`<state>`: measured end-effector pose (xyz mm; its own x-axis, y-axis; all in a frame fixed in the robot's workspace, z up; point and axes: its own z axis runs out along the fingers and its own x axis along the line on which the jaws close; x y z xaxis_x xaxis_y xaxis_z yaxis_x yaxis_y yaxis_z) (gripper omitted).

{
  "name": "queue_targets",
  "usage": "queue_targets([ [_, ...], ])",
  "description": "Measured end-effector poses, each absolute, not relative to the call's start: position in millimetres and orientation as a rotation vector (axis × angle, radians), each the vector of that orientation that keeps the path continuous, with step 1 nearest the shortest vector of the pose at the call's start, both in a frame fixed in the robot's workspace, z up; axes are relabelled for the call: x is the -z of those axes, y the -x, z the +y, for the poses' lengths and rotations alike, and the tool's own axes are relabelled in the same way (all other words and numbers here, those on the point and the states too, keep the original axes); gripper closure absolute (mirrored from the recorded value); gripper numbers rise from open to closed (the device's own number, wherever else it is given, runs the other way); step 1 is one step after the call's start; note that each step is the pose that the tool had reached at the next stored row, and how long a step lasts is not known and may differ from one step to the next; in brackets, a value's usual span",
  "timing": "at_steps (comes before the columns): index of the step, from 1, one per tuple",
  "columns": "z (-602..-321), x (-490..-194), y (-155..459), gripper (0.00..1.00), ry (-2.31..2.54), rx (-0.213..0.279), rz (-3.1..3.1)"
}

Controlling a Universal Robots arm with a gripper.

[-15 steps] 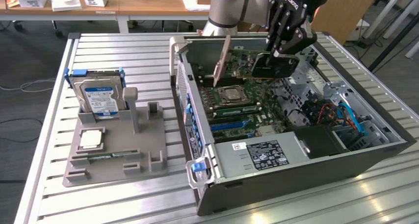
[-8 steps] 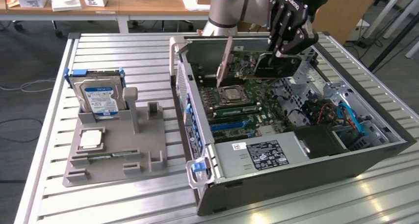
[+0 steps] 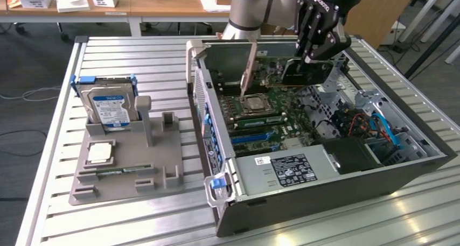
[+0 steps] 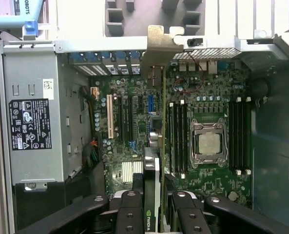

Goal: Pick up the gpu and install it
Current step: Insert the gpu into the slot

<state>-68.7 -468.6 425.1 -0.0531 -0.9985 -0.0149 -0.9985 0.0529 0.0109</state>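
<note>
1. Gripper (image 4: 156, 214) fingers (image 4: 129, 217), partly closed, clamp the gpu (image 4: 151, 180) between them.
2. Held on edge, the gpu is in the air above the open case (image 3: 323, 197) and the motherboard (image 4: 129, 122), its bracket (image 4: 160, 44) not yet down at the case's rear wall; it is not yet seated.
3. Inside the case, the CPU socket (image 4: 208, 144) lies near the card.
4. Outside the case, well apart, a hard drive (image 3: 107, 106) stands in a grey holder (image 3: 122, 170).

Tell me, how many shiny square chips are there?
2. One shiny chip lies on the grey holder beside the computer case. The other sits on the motherboard inside it. More may be hidden.
</note>
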Motion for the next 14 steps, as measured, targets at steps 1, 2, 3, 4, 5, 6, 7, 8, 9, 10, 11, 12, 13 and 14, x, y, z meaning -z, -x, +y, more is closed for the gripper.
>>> queue_targets([
  [1, -469, -424, 69, 0.73, 2.159, -0.028, 2.277],
  [2, -469, -423, 69, 0.73, 2.159, -0.029, 2.277],
  [3, -469, -422, 69, 0.73, 2.159, -0.029, 2.277],
  [4, -469, -421, 69, 0.73, 2.159, -0.029, 2.277],
  [5, -469, -419, 69, 0.73, 2.159, -0.029, 2.277],
  [6, -469, -417, 69, 0.73, 2.159, -0.029, 2.277],
  [7, -468, -416, 69, 0.73, 2.159, -0.029, 2.277],
  [8, -468, -414, 69, 0.73, 2.159, -0.029, 2.277],
  [9, -468, -413, 69, 0.73, 2.159, -0.029, 2.277],
  [10, -468, -411, 69, 0.73, 2.159, -0.028, 2.277],
  [11, -468, -410, 69, 0.73, 2.159, -0.029, 2.277],
  [12, -468, -409, 69, 0.73, 2.159, -0.029, 2.277],
  [13, -468, -407, 69, 0.73, 2.159, -0.029, 2.277],
  [14, -468, -406, 69, 0.73, 2.159, -0.029, 2.277],
])
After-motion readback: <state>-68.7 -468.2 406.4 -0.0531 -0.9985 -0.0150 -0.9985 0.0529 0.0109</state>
